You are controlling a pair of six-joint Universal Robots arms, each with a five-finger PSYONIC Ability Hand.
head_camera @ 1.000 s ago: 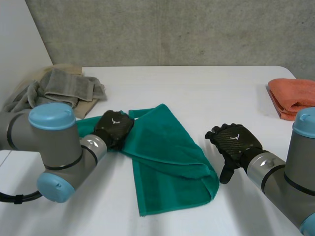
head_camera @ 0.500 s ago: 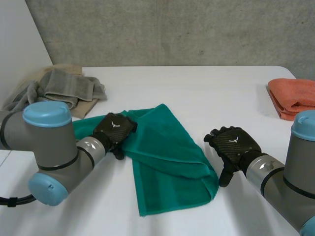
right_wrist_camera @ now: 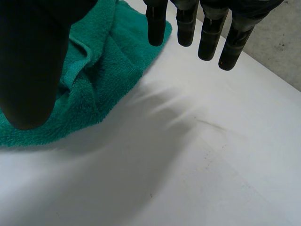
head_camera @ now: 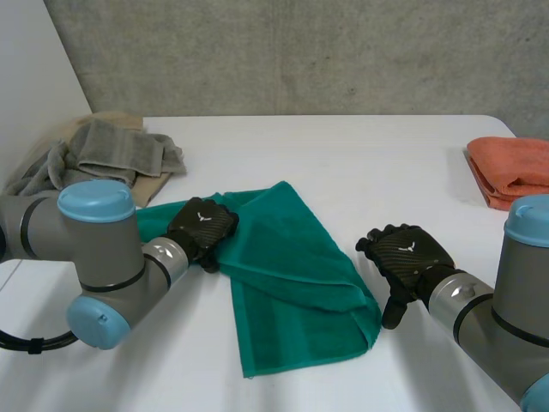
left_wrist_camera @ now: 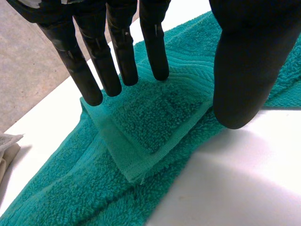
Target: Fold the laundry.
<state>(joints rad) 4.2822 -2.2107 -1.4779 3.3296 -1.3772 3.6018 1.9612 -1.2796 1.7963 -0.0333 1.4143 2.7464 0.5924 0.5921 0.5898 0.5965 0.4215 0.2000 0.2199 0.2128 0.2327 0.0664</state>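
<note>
A teal towel point(head_camera: 287, 275) lies partly folded and rumpled in the middle of the white table point(head_camera: 360, 163). My left hand point(head_camera: 202, 227) rests over its left part. In the left wrist view the fingers point(left_wrist_camera: 120, 56) are straight and the thumb point(left_wrist_camera: 242, 70) stands apart; a folded-over corner of the towel point(left_wrist_camera: 146, 127) lies flat beneath them, not pinched. My right hand point(head_camera: 407, 256) is just right of the towel's right edge, low over bare table. In the right wrist view its fingers point(right_wrist_camera: 188, 23) are straight and spread, with the towel point(right_wrist_camera: 101, 75) beside the thumb point(right_wrist_camera: 33, 61).
A heap of grey and beige cloths point(head_camera: 107, 154) sits at the back left of the table. A folded orange towel point(head_camera: 510, 167) lies at the far right edge. A concrete wall runs behind the table.
My left hand has opened and let go of the towel corner, which now lies flat. The right hand has barely moved.
</note>
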